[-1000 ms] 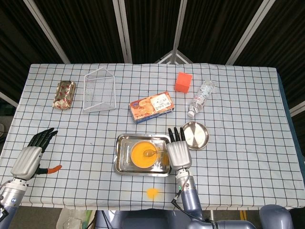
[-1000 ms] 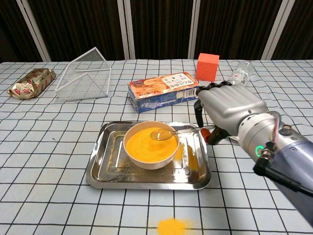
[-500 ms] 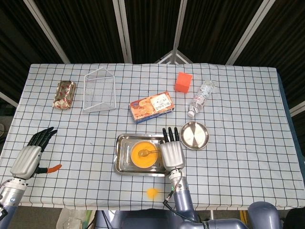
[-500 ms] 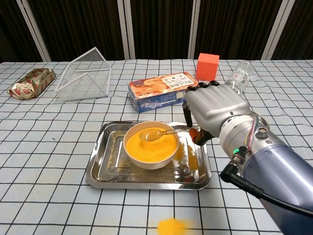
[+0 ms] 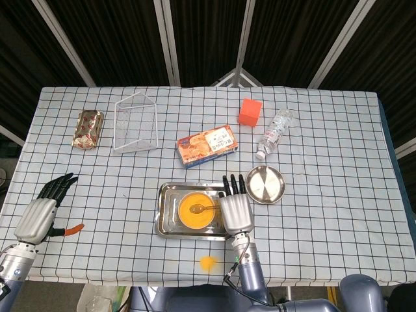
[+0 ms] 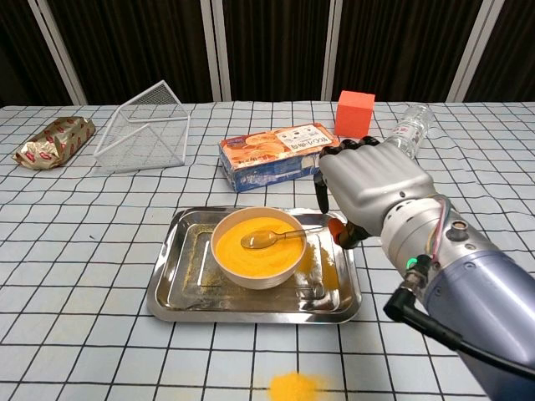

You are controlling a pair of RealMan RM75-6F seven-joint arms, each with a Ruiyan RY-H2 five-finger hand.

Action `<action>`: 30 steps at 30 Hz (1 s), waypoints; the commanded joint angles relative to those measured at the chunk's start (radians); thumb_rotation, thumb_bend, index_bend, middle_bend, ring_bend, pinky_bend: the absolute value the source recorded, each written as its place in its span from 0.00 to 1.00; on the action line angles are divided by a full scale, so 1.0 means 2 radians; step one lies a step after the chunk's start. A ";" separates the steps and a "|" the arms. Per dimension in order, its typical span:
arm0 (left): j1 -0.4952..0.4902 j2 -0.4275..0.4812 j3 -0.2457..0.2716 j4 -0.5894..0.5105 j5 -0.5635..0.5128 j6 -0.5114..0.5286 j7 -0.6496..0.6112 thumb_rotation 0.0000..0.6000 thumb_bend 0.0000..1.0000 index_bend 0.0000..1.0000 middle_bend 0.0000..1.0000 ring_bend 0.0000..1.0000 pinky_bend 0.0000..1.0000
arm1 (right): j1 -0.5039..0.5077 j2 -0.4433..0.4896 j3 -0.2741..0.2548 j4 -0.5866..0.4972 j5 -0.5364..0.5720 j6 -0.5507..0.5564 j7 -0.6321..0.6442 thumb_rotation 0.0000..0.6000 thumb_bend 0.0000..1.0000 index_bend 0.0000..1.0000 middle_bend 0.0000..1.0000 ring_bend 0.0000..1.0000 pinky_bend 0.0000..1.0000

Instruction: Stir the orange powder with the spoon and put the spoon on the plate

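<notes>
- The right hand (image 6: 368, 188) is half open beside the spoon's handle end, not holding it. The spoon's scoop lies in the orange powder (image 6: 251, 246) inside the white bowl (image 6: 255, 269), on the metal tray (image 5: 166, 218).
- Risk one: powder already dusts the tray beside the bowl, and a small orange heap (image 6: 294, 388) sits on the worktop (image 6: 84, 334). A brisk stir would likely fling more over the rim.
- Risk two: a fresh grip might be only a light pinch, so the spoon could twist or slip on the lift to the round steel plate (image 5: 265, 184).
- The head view shows that plate just right of the tray, plus the left hand (image 5: 40, 214) resting far off, fingers spread, holding nothing.
- The chest view misses both, but shows the spoon's tilt and the thumb at the handle.
</notes>
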 commanded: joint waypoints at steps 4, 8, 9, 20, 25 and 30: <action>0.000 0.000 0.000 0.001 0.002 0.001 -0.002 1.00 0.00 0.00 0.00 0.00 0.02 | -0.001 0.009 -0.009 -0.007 -0.010 0.003 0.004 1.00 0.51 0.45 0.12 0.00 0.00; 0.000 0.000 0.000 0.002 0.001 0.001 -0.003 1.00 0.00 0.00 0.00 0.00 0.02 | -0.007 0.036 -0.025 -0.023 -0.032 0.005 0.014 1.00 0.41 0.45 0.12 0.00 0.00; 0.000 0.000 0.000 0.002 0.001 0.001 -0.003 1.00 0.00 0.00 0.00 0.00 0.02 | -0.010 0.045 -0.030 -0.027 -0.041 0.006 0.020 1.00 0.40 0.45 0.12 0.00 0.00; 0.000 -0.004 0.000 0.000 0.003 0.002 0.010 1.00 0.00 0.00 0.00 0.00 0.02 | -0.035 0.095 -0.067 -0.022 -0.095 -0.011 0.106 1.00 0.40 0.44 0.12 0.00 0.00; -0.001 -0.003 0.000 0.000 0.001 0.000 0.009 1.00 0.00 0.00 0.00 0.00 0.02 | -0.028 0.095 -0.046 -0.042 -0.055 -0.037 0.100 1.00 0.40 0.35 0.12 0.00 0.00; -0.002 -0.003 -0.001 0.001 0.001 0.001 0.005 1.00 0.00 0.00 0.00 0.00 0.02 | -0.017 0.087 -0.034 -0.053 -0.028 -0.042 0.069 1.00 0.40 0.34 0.12 0.00 0.00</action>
